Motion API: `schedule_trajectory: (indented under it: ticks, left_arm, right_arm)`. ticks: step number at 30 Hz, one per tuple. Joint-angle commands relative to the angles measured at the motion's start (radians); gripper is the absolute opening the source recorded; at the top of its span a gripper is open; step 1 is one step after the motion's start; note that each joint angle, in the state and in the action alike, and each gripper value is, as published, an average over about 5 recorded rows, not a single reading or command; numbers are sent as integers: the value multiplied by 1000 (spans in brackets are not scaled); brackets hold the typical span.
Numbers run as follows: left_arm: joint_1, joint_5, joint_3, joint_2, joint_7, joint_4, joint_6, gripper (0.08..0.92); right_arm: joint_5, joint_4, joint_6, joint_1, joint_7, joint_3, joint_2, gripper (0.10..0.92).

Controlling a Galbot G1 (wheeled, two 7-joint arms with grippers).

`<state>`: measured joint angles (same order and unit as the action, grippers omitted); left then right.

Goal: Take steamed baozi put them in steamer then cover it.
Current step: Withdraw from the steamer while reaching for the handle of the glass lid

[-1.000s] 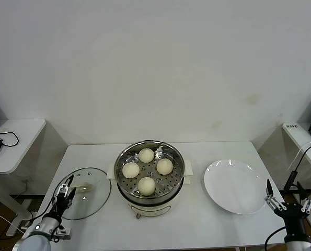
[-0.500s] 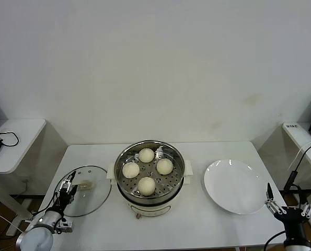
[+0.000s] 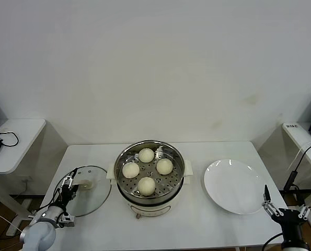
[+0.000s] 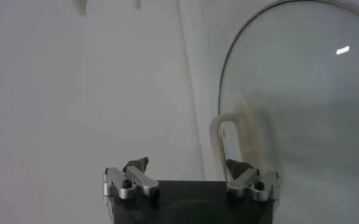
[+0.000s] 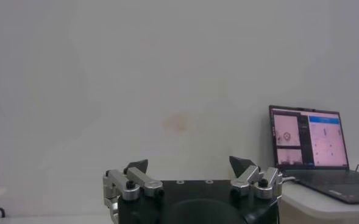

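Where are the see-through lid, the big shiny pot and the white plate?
Round clear glass lid (image 3: 92, 196): head view, bare glass.
Large shiny steel steamer pot (image 3: 179, 157): head view, right rim.
Flat white plate (image 3: 233, 188): head view, bare middle.

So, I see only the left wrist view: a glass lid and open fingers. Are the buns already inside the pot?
Observer: Yes, four steamed baozi sit on the tray of the steamer.
Operator: Is the pot covered?
Observer: No. The cover lies flat on the table, on the steamer's left side.
Operator: Where is the other arm?
Observer: The right gripper is raised at the table's right edge, open, past the empty white plate.
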<state>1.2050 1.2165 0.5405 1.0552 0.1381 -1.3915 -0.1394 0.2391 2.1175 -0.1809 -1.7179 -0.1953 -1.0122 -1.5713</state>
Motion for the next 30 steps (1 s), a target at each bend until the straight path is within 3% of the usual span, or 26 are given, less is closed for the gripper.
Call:
schedule_trajectory:
  ticks: [1,15,18,30]
  left_arm:
    - [-37,-13,-8,2,-2,45,0,823]
    - [-62,-37,-7,19,3,81,-10,817]
    - [-62,-36,-7,23,0,83,-14,764]
    - [-62,-17,-4,36,0,105,-14,420]
  right_arm:
    - [-15,2,-4,-9,0,21,-5,823]
    - [-26,5,-13,-19,0,37,-6,823]
    - [-27,5,-14,-20,0,40,-6,823]
    - [-27,5,-17,-21,-2,47,-5,823]
